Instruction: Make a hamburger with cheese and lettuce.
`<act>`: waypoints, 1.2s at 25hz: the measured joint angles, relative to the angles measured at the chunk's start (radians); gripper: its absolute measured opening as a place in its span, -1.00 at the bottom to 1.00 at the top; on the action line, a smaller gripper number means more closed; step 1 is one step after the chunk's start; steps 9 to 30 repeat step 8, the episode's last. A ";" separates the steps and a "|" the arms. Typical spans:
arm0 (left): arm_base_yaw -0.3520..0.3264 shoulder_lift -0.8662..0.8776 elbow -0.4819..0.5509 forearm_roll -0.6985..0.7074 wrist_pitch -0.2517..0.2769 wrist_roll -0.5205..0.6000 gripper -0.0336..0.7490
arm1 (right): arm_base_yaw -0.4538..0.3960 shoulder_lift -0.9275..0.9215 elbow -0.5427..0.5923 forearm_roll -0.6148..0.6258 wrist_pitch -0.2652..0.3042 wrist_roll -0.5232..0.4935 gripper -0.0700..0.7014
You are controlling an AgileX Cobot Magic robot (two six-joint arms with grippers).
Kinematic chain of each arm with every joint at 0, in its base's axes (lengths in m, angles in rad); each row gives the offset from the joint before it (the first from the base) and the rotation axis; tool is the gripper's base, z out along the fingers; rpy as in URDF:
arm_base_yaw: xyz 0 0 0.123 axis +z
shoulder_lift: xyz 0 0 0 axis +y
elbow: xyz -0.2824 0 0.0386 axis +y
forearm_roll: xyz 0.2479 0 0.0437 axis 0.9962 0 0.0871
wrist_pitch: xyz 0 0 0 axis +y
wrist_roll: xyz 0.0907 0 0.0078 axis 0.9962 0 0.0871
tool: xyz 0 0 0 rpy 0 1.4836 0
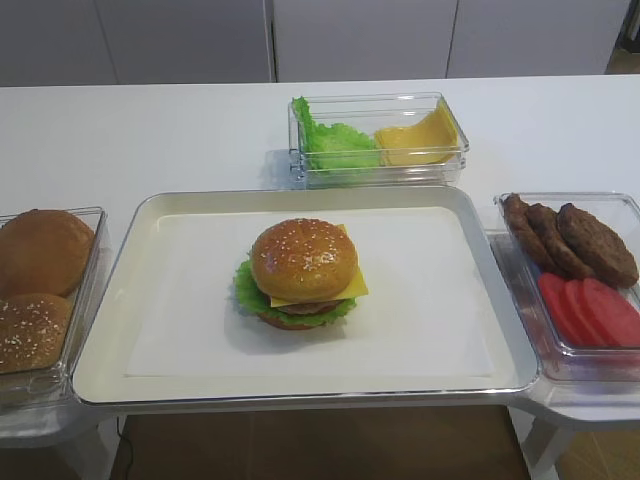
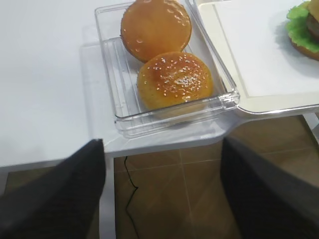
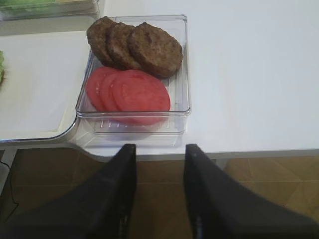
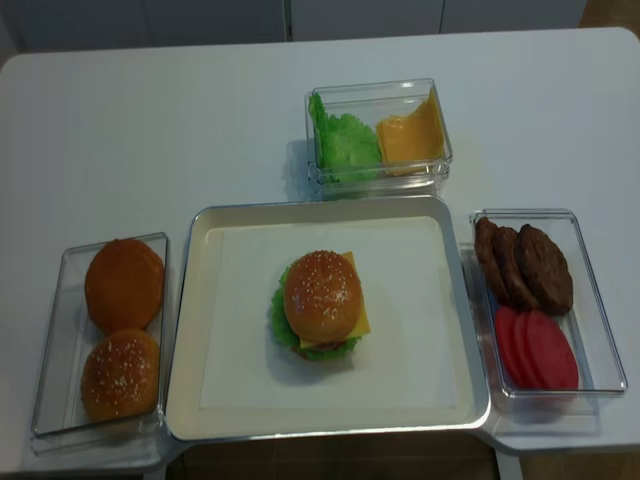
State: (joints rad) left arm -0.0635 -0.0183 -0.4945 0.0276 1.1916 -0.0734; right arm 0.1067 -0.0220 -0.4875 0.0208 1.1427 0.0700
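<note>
The hamburger (image 1: 303,273) stands in the middle of the metal tray (image 1: 120,280), topped with a sesame-seeded dome; it also shows in the other high view (image 4: 322,303). A corner of the yellow cheese (image 1: 352,286) sticks out under the dome. The lettuce (image 1: 248,290) frills out round the stack, and its edge shows in the left wrist view (image 2: 299,30). My left gripper (image 2: 162,194) is open and empty, off the table's front edge below the bun box. My right gripper (image 3: 158,199) is open and empty, off the front edge below the patty box. Neither gripper shows in the high views.
A clear box at the left holds two buns (image 2: 167,82). A clear box at the right holds dark patties (image 3: 134,45) and red tomato slices (image 3: 129,92). A clear box at the back holds loose green leaves (image 1: 335,140) and a cheese pile (image 1: 415,140).
</note>
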 joint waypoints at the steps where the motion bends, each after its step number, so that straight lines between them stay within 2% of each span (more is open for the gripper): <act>1: 0.000 0.000 0.000 0.000 0.000 0.000 0.45 | 0.000 0.000 0.000 0.000 0.000 0.000 -0.13; 30: 0.000 0.000 0.000 0.000 -0.005 0.000 0.44 | 0.000 0.000 0.000 0.000 0.000 0.000 -0.13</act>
